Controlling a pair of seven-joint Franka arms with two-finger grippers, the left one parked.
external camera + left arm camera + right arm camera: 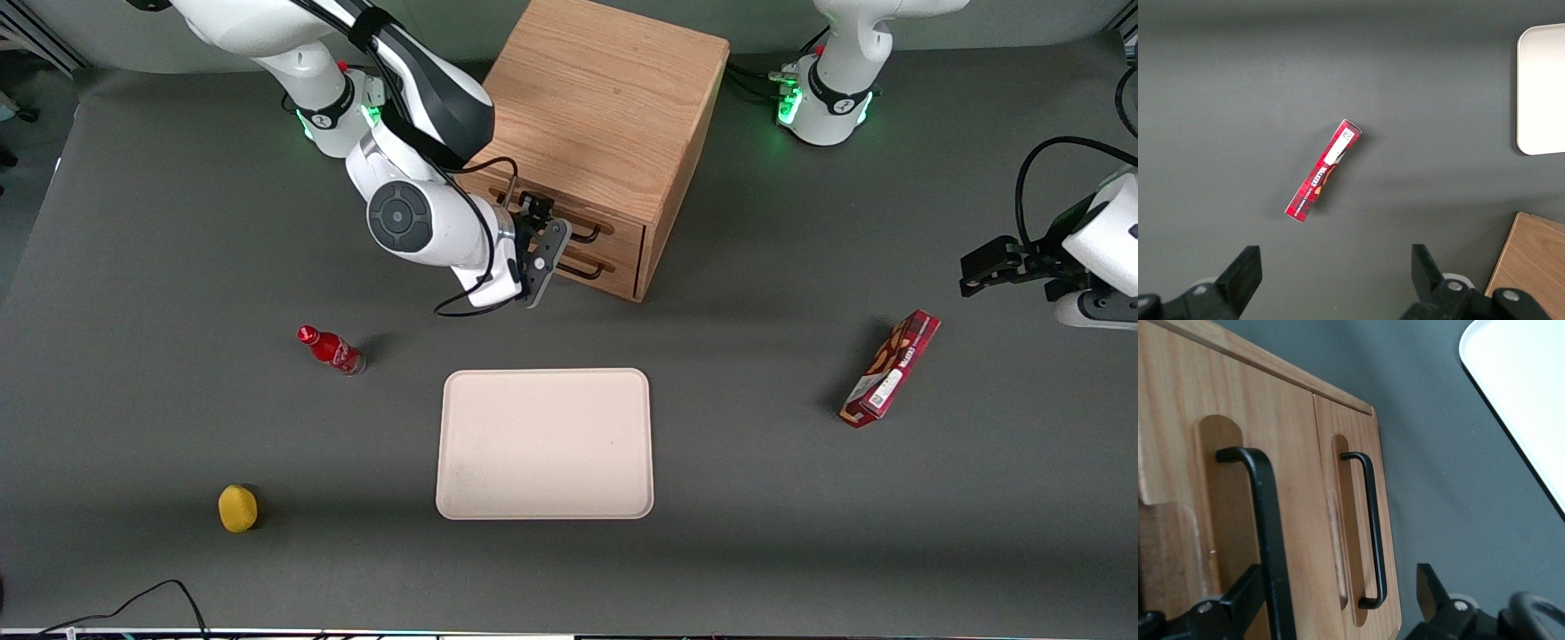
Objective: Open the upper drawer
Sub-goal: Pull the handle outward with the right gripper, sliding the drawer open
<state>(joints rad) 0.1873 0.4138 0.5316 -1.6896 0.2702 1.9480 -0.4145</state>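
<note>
The light oak cabinet (605,98) stands at the table's back middle, with two drawers on its front. The upper drawer (625,229) has a black bar handle (588,234); the bottom drawer (620,268) lies just under it. My right gripper (540,229) is right in front of the drawers at handle height. In the right wrist view the gripper (1338,613) is open. The upper drawer's handle (1265,533) stands close between the fingers, beside one finger (1238,600). The bottom drawer's handle (1371,527) is farther off. Nothing is gripped, and both drawers look shut.
A cream tray (544,443) lies nearer the camera than the cabinet. A red bottle (331,349) and a yellow object (237,508) lie toward the working arm's end. A red box (891,367) lies toward the parked arm's end, and shows in the left wrist view (1323,172).
</note>
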